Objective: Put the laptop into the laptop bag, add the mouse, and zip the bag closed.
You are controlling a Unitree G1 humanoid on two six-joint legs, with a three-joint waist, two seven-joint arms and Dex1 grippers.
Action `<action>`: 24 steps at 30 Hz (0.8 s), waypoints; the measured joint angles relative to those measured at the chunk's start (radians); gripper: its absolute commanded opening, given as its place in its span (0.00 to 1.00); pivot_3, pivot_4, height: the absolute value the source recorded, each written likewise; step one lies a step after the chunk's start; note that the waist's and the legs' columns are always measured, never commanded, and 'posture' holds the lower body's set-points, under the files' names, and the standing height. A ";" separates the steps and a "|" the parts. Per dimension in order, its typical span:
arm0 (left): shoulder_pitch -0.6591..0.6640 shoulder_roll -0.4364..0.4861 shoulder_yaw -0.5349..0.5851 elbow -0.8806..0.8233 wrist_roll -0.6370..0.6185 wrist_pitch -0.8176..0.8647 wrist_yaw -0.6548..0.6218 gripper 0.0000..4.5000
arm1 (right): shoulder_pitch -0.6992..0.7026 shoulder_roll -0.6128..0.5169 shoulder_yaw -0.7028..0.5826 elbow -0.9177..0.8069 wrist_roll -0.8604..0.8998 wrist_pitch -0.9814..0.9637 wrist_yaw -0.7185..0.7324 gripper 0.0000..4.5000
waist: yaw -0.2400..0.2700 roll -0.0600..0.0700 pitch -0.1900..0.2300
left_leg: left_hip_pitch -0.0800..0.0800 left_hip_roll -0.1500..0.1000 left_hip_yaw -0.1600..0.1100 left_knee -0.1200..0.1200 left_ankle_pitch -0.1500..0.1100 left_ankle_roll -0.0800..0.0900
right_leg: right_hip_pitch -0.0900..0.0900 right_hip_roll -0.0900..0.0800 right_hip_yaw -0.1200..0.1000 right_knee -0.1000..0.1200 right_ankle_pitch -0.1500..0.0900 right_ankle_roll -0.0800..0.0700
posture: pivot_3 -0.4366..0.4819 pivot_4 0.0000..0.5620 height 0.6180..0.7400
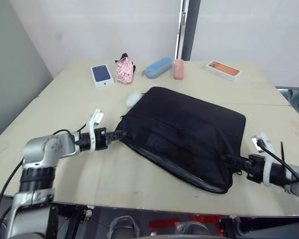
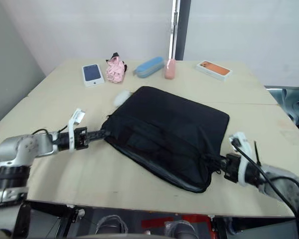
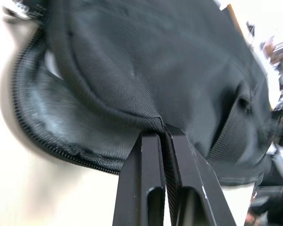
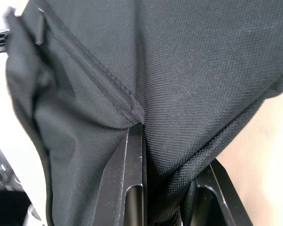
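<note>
Both pincers are clamped on opposite ends of the laptop bag [image 1: 184, 137] lying flat mid-worktop, left pincer [image 1: 120, 133] and right pincer [image 1: 233, 162], probably to stretch it taut for zipping.

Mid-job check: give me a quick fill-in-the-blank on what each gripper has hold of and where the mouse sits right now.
1. Both the left gripper and the right gripper are shut on the ____.
2. The mouse lies on the table, touching the bag's ____ edge.
3. Along the bag's near edge, its zip is ____.

Missing words: laptop bag; left; open
</note>
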 measured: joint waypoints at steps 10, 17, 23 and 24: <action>0.096 0.041 0.010 -0.146 -0.080 0.066 0.003 0.00 | -0.254 -0.002 0.151 0.229 -0.213 0.003 0.192 0.11 | 0.006 0.000 -0.001 | 0.001 0.000 0.001 0.008 0.000 0.001 | 0.000 -0.001 0.002 0.008 -0.001 -0.002 | 0.48 0.27 1.00; 0.094 0.012 0.036 -0.143 -0.126 0.098 0.032 0.00 | -0.316 -0.006 0.116 0.422 -0.278 -0.008 0.322 0.67 | 0.008 0.000 -0.001 | 0.000 0.000 0.000 0.011 0.000 0.002 | 0.000 -0.001 0.002 0.011 -0.001 -0.002 | 0.48 0.27 1.00; 0.083 -0.005 0.065 -0.119 -0.161 0.117 0.076 0.00 | -0.250 -0.048 -0.048 0.430 -0.249 0.054 0.358 0.89 | 0.011 0.000 -0.001 | 0.000 0.000 0.000 0.011 0.000 0.003 | -0.001 -0.001 0.002 0.011 -0.001 -0.002 | 0.48 0.27 1.00; 0.082 -0.006 0.065 -0.118 -0.162 0.118 0.081 0.00 | -0.222 -0.052 -0.086 0.407 -0.234 0.072 0.359 0.89 | 0.011 0.000 -0.001 | 0.000 0.000 0.000 0.011 0.000 0.003 | 0.000 -0.001 0.002 0.011 -0.001 -0.002 | 0.48 0.27 1.00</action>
